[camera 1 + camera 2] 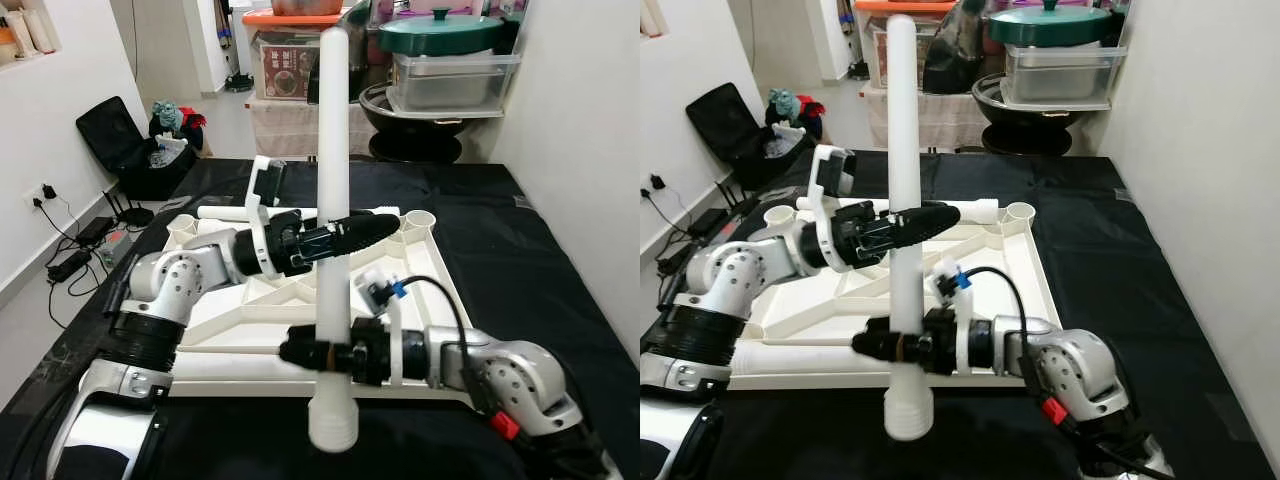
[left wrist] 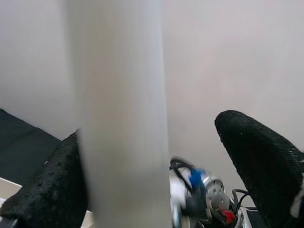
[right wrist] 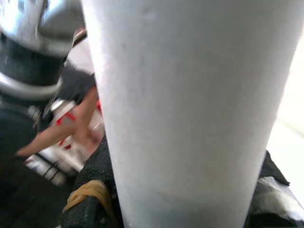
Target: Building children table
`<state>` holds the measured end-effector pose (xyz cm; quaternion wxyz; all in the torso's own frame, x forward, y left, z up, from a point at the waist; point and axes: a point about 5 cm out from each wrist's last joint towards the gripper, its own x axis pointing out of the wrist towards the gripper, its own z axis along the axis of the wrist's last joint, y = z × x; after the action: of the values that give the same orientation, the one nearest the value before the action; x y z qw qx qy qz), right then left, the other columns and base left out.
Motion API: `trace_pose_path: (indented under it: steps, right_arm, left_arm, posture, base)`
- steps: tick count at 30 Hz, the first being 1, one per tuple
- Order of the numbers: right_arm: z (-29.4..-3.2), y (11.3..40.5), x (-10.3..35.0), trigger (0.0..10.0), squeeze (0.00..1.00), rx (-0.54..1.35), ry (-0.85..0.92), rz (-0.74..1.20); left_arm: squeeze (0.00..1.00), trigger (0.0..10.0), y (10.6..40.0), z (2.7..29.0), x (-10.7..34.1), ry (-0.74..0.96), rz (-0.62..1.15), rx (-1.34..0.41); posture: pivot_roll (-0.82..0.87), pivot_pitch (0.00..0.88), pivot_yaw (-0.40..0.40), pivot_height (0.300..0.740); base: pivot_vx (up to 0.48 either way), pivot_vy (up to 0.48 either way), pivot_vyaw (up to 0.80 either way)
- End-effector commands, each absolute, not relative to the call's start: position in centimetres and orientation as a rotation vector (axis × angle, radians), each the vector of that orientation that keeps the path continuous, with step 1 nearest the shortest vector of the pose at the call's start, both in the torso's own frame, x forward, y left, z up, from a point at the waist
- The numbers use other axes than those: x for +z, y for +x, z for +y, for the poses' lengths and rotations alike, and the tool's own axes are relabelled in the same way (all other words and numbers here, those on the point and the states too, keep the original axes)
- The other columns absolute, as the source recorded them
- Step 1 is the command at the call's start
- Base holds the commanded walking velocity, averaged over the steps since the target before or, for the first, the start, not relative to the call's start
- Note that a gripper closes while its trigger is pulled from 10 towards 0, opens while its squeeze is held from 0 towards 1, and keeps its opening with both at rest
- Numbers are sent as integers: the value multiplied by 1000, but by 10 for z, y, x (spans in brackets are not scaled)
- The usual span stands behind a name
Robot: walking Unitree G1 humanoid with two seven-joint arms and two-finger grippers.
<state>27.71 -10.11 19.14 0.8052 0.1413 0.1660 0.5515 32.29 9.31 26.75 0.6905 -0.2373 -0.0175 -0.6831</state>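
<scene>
We hold the white leg (image 1: 333, 160) upright above the bench (image 1: 520, 250), in front of the head camera. Its threaded end (image 1: 333, 424) points down and hangs free, not yet near any socket. The right claw (image 1: 318, 354) is closed on the leg low down, just above the threads. The left claw (image 1: 335, 240) is around the leg at about the middle; in the left wrist view one finger (image 2: 52, 190) touches the leg but the other stands a little apart, so we judge this claw open and not holding the leg.

Behind the leg, the white tabletop (image 1: 420, 290) lies upside down on the black bench, with its round sockets (image 1: 420, 218) at the corners facing up. A second leg (image 1: 235, 212) lies near its far edge.

We think the leg is hollow plastic, so it is light and stiff, but smooth and round, and it may turn or slide between the fingers. A long piece like this tips easily if held at one point, therefore two holds well apart are good. For screwing, we would keep one hold near the threads, not on them, because they could be damaged.
</scene>
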Motion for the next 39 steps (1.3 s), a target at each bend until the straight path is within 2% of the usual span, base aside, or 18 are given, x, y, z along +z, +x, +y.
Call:
trace_pose_path:
  steps: [1,4,6,8,9,11,12,13,15,16,18,19,21,22,24,29,31,39]
  right_arm:
    - [-122,294,188,0,0,1007,306,335]
    - [-152,314,197,0,0,809,236,263]
    - [-152,314,197,0,0,809,236,263]
    - [-162,319,201,0,0,751,215,240]
    - [-176,326,208,0,0,671,185,201]
    - [-176,326,208,0,0,671,185,201]
    - [-187,331,212,0,0,609,156,174]
    - [-201,335,211,0,0,500,142,146]
    - [-201,335,211,0,0,500,142,146]
    - [-212,337,208,0,0,398,113,123]
    - [-217,336,206,0,0,331,103,96]
    - [-222,334,205,0,0,278,111,64]
    - [-224,333,204,0,0,254,117,40]
    - [-229,332,208,0,0,210,129,4]
    - [-238,332,213,0,0,136,138,-47]
    - [-241,326,215,0,0,112,86,-82]
    - [-236,317,206,0,0,161,-25,-80]
    - [-242,297,193,0,0,229,-82,-35]
  left_arm:
    - [1000,10000,316,102,277,-536,-95,-1575]
    - [1000,10000,315,116,283,-558,-139,-1524]
    - [1000,10000,315,116,283,-558,-139,-1524]
    - [1000,10000,314,121,284,-565,-153,-1504]
    - [1000,10000,316,128,286,-586,-190,-1446]
    - [1000,10000,316,128,286,-586,-190,-1446]
    - [1000,10000,317,134,286,-606,-222,-1392]
    - [0,10000,319,143,289,-642,-289,-1302]
    - [0,10000,319,143,289,-642,-289,-1302]
    - [0,10000,317,149,286,-657,-336,-1215]
    - [0,10000,315,150,278,-626,-346,-1137]
    - [0,10000,314,148,260,-540,-306,-1033]
    - [0,10000,313,145,248,-472,-272,-978]
    - [0,10000,321,144,218,-321,-158,-815]
    - [0,10000,324,144,181,-189,-30,-643]
    - [0,10000,319,142,176,-261,-29,-575]
    - [0,10000,315,139,169,-222,-5,-561]
    - [0,10000,315,142,155,-178,40,-486]
  posture:
    - [-2,0,25,740]
    - [8,0,17,740]
    - [8,0,17,740]
    - [8,0,16,740]
    - [17,0,8,740]
    - [17,0,8,740]
    - [18,0,7,740]
    - [26,0,-6,740]
    - [26,0,-6,740]
    - [31,0,-14,740]
    - [34,0,-18,740]
    - [41,0,-20,740]
    - [42,0,-21,740]
    - [38,0,-25,740]
    - [34,0,-30,740]
    - [38,0,-47,740]
    - [35,0,-47,740]
    - [13,0,-31,740]
  base:
    - [0,0,0]
    - [0,0,0]
    - [0,0,0]
    - [0,0,0]
    - [0,0,0]
    - [0,0,0]
    - [0,0,0]
    - [0,0,0]
    - [0,0,0]
    - [0,0,0]
    - [0,0,0]
    - [0,0,0]
    - [0,0,0]
    - [0,0,0]
    - [0,0,0]
    - [0,0,0]
    - [0,0,0]
    - [0,0,0]
